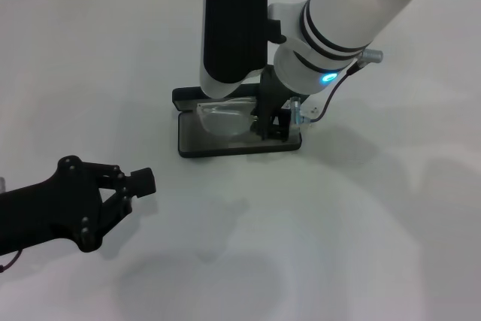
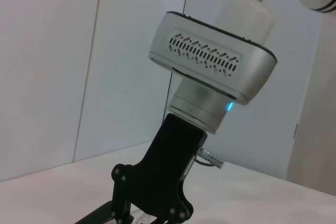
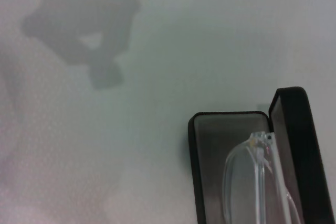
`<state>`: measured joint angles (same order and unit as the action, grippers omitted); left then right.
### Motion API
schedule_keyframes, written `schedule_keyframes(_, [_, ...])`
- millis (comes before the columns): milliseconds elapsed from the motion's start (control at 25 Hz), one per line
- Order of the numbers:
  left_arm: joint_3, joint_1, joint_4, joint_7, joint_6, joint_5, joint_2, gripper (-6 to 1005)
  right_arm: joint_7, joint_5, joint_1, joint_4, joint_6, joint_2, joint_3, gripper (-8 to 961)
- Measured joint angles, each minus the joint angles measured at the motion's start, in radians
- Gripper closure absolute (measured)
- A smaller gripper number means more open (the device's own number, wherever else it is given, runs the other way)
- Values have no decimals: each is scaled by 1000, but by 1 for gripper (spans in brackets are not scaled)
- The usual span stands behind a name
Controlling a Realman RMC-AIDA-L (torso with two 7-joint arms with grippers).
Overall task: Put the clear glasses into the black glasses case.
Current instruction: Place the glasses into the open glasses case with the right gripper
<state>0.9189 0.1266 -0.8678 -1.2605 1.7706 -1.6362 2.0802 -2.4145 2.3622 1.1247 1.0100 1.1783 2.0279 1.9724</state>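
A: Where were the glasses (image 1: pixel 223 119)?

B: Inside the open case (image 1: pixel 197 144), over its grey lining, lenses toward the case's left end. The case lay on the white table (image 1: pixel 391 216), a little toward twelve o'clock from the centre, its lid raised along the far edge.

A: And the right gripper (image 1: pixel 272 122)?

B: It had reached down into the right half of the case, at the glasses' three o'clock end. Whether its jaws were clenched on the frame or released, I couldn't tell; the wrist hid them.

A: The left one?

B: The left gripper (image 1: pixel 134 186) hung above the table at eight o'clock, well apart from the case, jaws nearly shut and grasping nothing.
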Motion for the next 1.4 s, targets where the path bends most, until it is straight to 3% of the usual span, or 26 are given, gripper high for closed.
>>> schedule_keyframes(480, [0,3,4,1,-1,0,1,966,0,-9,-12,-13,-61,0,51,824])
schedule_keyframes(1400, [0,4,4,12,0,3,3,965,-2,-8,-13,-29,-80,0,52,820])
